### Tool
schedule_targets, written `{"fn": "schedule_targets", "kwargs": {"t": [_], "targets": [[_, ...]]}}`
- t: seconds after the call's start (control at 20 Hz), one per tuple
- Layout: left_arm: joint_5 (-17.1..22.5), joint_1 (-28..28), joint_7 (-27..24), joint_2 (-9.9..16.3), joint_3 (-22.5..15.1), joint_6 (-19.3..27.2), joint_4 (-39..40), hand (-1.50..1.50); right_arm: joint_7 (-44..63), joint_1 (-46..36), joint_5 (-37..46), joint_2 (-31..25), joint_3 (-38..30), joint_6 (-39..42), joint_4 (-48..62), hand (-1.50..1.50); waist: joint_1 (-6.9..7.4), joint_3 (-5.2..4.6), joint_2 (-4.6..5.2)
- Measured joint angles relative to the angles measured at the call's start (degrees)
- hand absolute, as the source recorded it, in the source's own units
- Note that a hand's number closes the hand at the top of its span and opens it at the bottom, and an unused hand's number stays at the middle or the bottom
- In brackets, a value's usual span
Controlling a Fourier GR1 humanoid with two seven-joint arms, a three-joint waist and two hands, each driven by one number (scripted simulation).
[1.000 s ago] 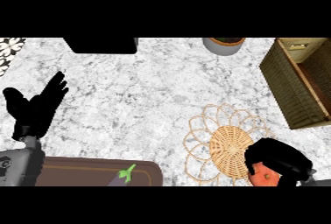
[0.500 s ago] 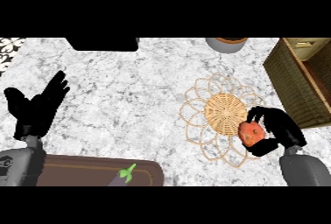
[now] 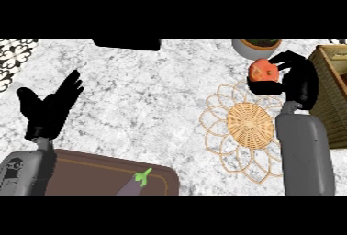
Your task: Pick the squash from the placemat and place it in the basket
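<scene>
The orange squash (image 3: 261, 70) is held in the curled fingers (image 3: 293, 59) of the right hand (image 3: 291, 75), above the table (image 3: 149, 96). The wooden basket (image 3: 332, 92) lies just to its right. The left hand (image 3: 49, 108) is rested open, well apart.

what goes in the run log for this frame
right hand: holds squash, raised beside basket | left hand: open, resting | squash: not in basket

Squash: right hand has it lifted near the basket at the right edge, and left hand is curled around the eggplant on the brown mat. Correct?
One thing is wrong. The left hand holds nothing: it is open, fingers up, at the left of the head view, apart from the eggplant lying on the brown mat. The rest holds: the right hand holds the squash beside the basket.
</scene>
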Motion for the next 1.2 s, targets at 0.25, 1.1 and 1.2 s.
{"fn": "schedule_targets", "kwargs": {"t": [0.25, 1.1, 1.2], "targets": [[-0.3, -1.4, 0.3, -0.6, -1.2, -0.3, -0.1, 0.0, 14.6, -11.7, 10.5, 0.2, -2.4, -10.3, 2.9, 1.5, 1.7, -0.24, 0.44], [-1.0, -3.4, 0.4, -0.6, -1.3, 0.1, 1.3, 0.0, 40.3, -44.9, 43.3, -12.3, -8.7, -11.5, 29.6, 1.5, 1.69, -0.02, 1.24], [-0.8, -3.4, 0.4, -0.7, -1.2, 0.0, 1.2, 0.0, 41.1, -47.1, 45.4, -14.1, -9.8, -11.3, 32.3, 1.5, 1.63, 0.02, 1.24]]}}
